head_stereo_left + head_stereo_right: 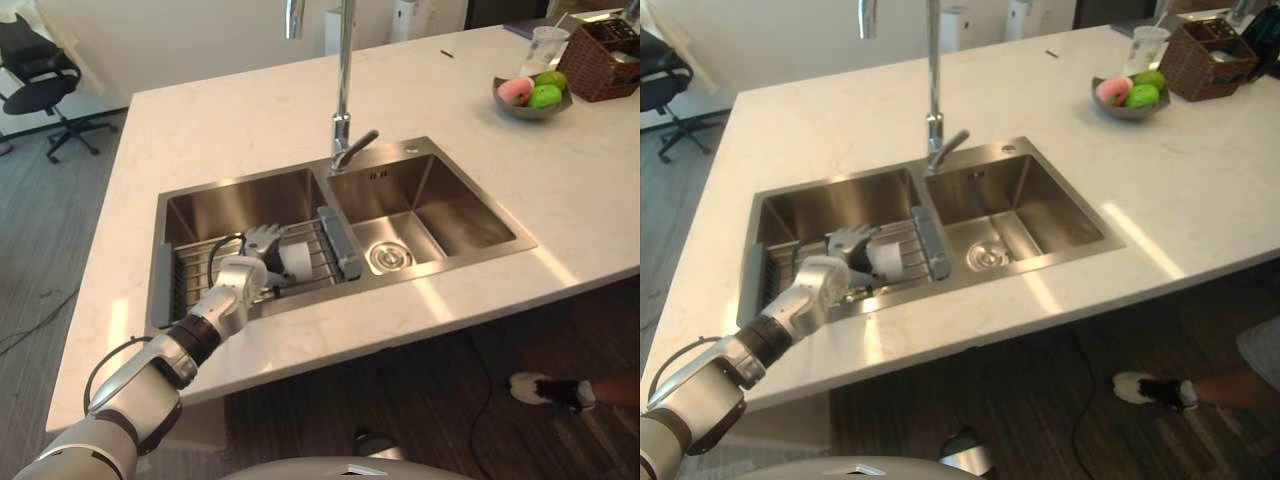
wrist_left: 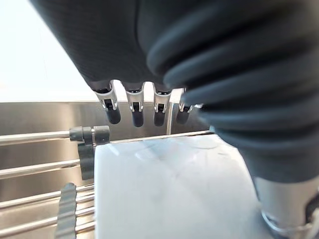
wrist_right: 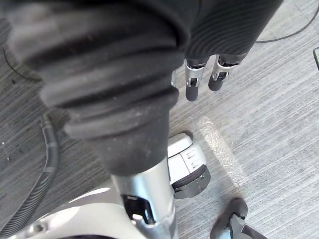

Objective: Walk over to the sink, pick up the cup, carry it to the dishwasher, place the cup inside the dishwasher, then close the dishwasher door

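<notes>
A white cup [image 1: 297, 262] lies on its side on a wire rack [image 1: 200, 262] across the left basin of the steel double sink [image 1: 450, 200]. My left hand [image 1: 262, 240] reaches into that basin and hovers just left of and over the cup. In the left wrist view its fingers [image 2: 135, 113] are straight above the cup [image 2: 169, 189] and not closed round it. My right hand [image 3: 192, 82] hangs low over the floor with relaxed fingers and holds nothing.
A tall faucet [image 1: 344, 100] rises behind the divider between the basins. At the far right of the white counter stand a fruit bowl [image 1: 530, 95], a clear glass [image 1: 548, 45] and a wicker basket [image 1: 605, 50]. A person's shoe [image 1: 550, 390] is on the floor at right. An office chair [image 1: 40, 75] stands far left.
</notes>
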### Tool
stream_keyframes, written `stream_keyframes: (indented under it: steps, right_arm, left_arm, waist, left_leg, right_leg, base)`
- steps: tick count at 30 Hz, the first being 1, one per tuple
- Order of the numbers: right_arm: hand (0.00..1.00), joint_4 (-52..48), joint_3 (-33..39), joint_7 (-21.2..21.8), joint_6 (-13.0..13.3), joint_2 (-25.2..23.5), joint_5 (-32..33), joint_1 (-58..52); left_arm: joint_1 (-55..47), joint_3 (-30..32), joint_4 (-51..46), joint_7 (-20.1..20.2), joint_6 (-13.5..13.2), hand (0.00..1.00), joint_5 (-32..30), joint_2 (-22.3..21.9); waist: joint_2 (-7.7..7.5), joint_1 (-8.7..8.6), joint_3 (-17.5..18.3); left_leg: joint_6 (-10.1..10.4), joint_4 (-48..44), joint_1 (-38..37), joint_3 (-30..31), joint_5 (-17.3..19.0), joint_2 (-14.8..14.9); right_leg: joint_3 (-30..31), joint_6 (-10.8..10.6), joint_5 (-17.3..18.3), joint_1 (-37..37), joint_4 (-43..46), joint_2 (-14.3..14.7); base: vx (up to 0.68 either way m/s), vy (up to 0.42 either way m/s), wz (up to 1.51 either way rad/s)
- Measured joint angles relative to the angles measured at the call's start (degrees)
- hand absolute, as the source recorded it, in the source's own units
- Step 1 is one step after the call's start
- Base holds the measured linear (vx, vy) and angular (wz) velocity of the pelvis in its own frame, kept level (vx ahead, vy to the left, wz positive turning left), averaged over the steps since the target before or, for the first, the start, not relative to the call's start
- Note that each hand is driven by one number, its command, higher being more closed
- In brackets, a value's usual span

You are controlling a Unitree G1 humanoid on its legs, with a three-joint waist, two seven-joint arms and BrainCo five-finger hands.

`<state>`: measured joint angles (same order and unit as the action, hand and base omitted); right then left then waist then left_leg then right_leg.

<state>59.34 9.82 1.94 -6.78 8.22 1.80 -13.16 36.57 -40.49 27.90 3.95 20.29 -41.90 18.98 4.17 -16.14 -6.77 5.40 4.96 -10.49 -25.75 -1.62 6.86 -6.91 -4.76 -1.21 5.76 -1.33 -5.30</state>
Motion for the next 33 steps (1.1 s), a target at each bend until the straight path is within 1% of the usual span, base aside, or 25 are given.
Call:
stream_keyframes:
  steps: [7,10,13,17,21,23,25,28,29,30,33]
  right_arm:
    - [0.0,0.01,-0.63,0.02,-0.93,0.24,0.0,0.16]
    - [0.0,0.06,-0.66,0.02,-1.0,0.27,0.0,0.24]
    - [0.0,0.13,-0.71,0.01,-1.2,0.32,0.0,0.39]
    - [0.0,0.13,-0.79,0.02,-1.21,0.36,0.0,0.53]
    - [0.0,0.13,-1.72,0.03,-1.56,0.69,0.03,0.65]
    - [0.0,0.22,-2.29,0.04,-1.99,0.88,0.05,0.98]
    - [0.0,0.25,-2.32,0.06,-1.99,0.92,0.06,1.06]
    - [0.0,0.25,-2.32,0.19,-2.1,1.02,0.06,1.24]
    - [0.0,0.25,-2.32,0.27,-2.14,1.05,0.06,1.29]
    - [0.0,0.26,-2.33,0.47,-2.18,1.13,0.07,1.3]
    - [0.0,0.38,-2.33,0.55,-2.28,1.29,0.08,1.63]
  left_arm:
    - [-0.14,-0.09,0.42,2.92,-0.69,0.0,-0.31,-0.06]
    - [-0.22,-0.13,2.14,3.3,-1.56,0.0,-2.24,-1.08]
    - [-0.73,-0.16,2.16,3.73,-2.13,0.0,-2.39,-1.83]
    - [-0.82,-0.54,2.29,3.84,-2.56,0.0,-4.49,-2.33]
    - [-0.94,-0.65,2.7,3.84,-2.53,0.0,-4.5,-2.83]
    - [-1.58,-0.19,3.26,2.79,-2.54,0.0,-4.85,-3.42]
    - [-2.24,-0.07,4.46,0.23,-2.68,0.0,-7.24,-4.01]
    - [-2.56,-0.03,5.29,-0.65,-2.5,0.0,-9.61,-4.64]
    - [-2.56,-0.03,5.44,-0.61,-2.42,1.0,-9.81,-4.72]
    - [-2.57,-0.03,5.99,-0.38,-2.37,1.0,-10.01,-5.0]
    - [-2.3,0.48,6.46,2.76,-2.19,1.0,-8.73,-5.37]
  waist:
    - [0.0,0.09,0.0]
    - [0.0,0.09,0.0]
    - [0.0,0.05,0.0]
    - [-0.02,0.0,0.0]
    - [-0.05,0.03,0.0]
    - [-0.11,0.03,0.02]
    - [-0.29,0.08,0.1]
    - [-0.46,0.19,0.19]
    - [-0.52,0.17,0.22]
    - [-0.54,0.15,0.39]
    - [-0.44,0.15,0.71]
  left_leg:
    - [-0.04,0.0,0.3,0.42,-0.03,-0.02]
    - [-0.04,0.0,0.3,0.44,-0.03,-0.02]
    - [-0.04,0.0,0.29,0.46,-0.03,-0.02]
    - [-0.04,0.0,0.28,0.45,-0.03,-0.02]
    - [-0.04,0.0,0.28,0.43,-0.03,-0.02]
    - [-0.04,0.01,0.27,0.42,-0.03,-0.01]
    - [-0.03,0.01,0.26,0.41,-0.03,0.03]
    - [-0.03,0.01,0.26,0.37,-0.03,0.03]
    - [-0.03,0.01,0.25,0.32,-0.02,0.03]
    - [-0.03,0.01,0.25,0.26,-0.02,0.04]
    - [-0.02,0.01,0.07,0.08,-0.02,0.09]
  right_leg:
    - [-0.27,0.0,0.0,-0.01,-0.11,0.0]
    - [-0.29,-0.01,0.0,0.01,-0.14,0.01]
    - [-0.3,-0.01,0.0,0.03,-0.16,0.01]
    - [-0.28,-0.01,0.0,0.04,-0.16,0.01]
    - [-0.25,-0.02,-0.01,0.05,-0.2,0.02]
    - [-0.23,-0.03,-0.02,0.08,-0.25,0.05]
    - [-0.18,-0.04,-0.03,0.16,-0.37,0.13]
    - [-0.02,-0.09,-0.08,0.28,-0.68,0.17]
    - [0.01,-0.1,-0.1,0.3,-0.78,0.19]
    - [0.06,-0.1,-0.16,0.35,-0.95,0.22]
    - [0.21,-0.06,-0.29,0.5,-1.12,0.32]
  base:
    - [0.0,-0.002,0.02]
    - [0.0,0.0,0.0]
    - [0.0,0.0,0.0]
    - [0.0,0.0,0.0]
    - [0.0,0.0,0.0]
    - [0.0,0.0,0.0]
    - [0.0,0.0,0.0]
    - [0.0,0.0,0.0]
    - [0.0,0.0,0.0]
    - [0.0,0.0,0.0]
    - [0.0,0.0,-0.01]
